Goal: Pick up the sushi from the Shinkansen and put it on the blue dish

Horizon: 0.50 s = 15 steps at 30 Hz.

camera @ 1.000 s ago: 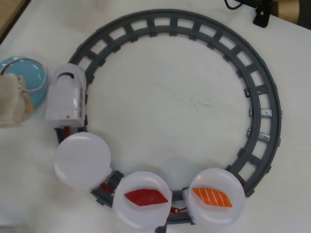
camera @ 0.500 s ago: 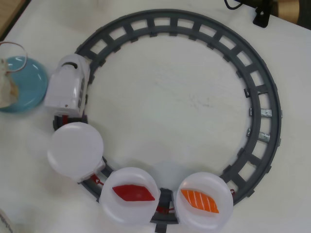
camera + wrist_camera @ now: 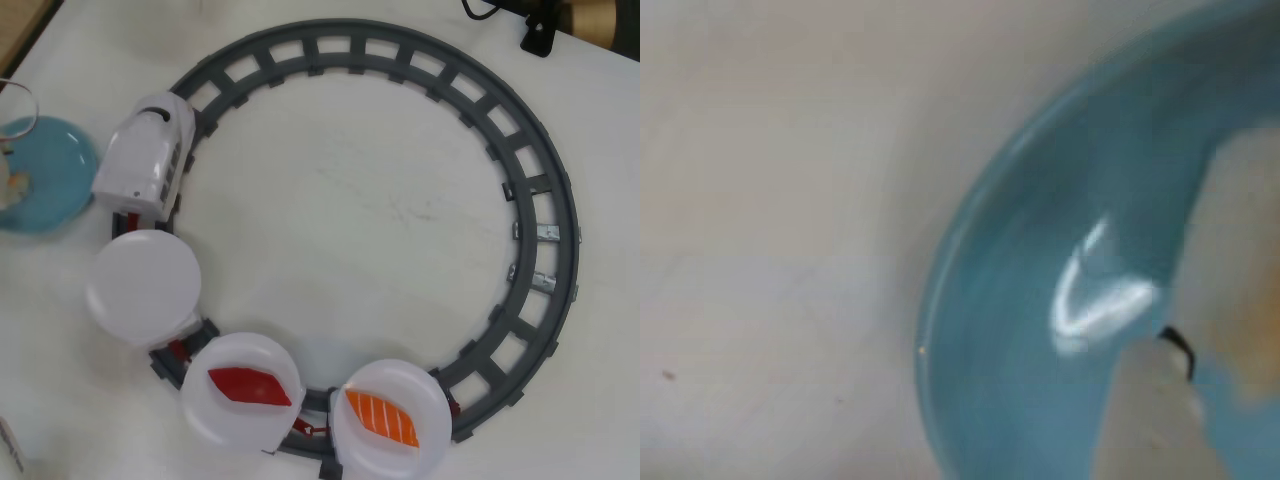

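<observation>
At the left edge of the overhead view, the blue dish [image 3: 50, 175] sits on the white bench [image 3: 360, 210], just beside the Shinkansen [image 3: 148, 155] on its grey track [image 3: 545, 200]. A small pale piece, seemingly the shrimp sushi [image 3: 14, 183], lies on the dish's left part. The wrist view is blurred: the pincer [image 3: 1170, 400] hangs close over the dish [image 3: 1040, 260], beside a pale shape [image 3: 1240, 270], and I cannot tell whether it is clenched or released.

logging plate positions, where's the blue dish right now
In the overhead view the blue dish sits at the far left edge, just left of the Shinkansen and outside the track ring. The wrist view shows its rim close up.
</observation>
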Each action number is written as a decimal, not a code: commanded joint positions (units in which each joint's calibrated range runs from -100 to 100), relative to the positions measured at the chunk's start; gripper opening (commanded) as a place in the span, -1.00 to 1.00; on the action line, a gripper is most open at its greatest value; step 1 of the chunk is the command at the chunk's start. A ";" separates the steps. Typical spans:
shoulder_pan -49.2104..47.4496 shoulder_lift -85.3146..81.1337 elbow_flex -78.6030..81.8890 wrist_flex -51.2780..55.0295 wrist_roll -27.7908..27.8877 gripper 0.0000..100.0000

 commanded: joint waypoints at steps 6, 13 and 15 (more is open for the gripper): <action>0.61 -1.70 -3.50 0.44 -0.55 -0.27; 2.46 -1.70 -17.21 9.78 -0.50 -0.22; 2.81 -1.70 -24.06 14.11 -0.60 -0.22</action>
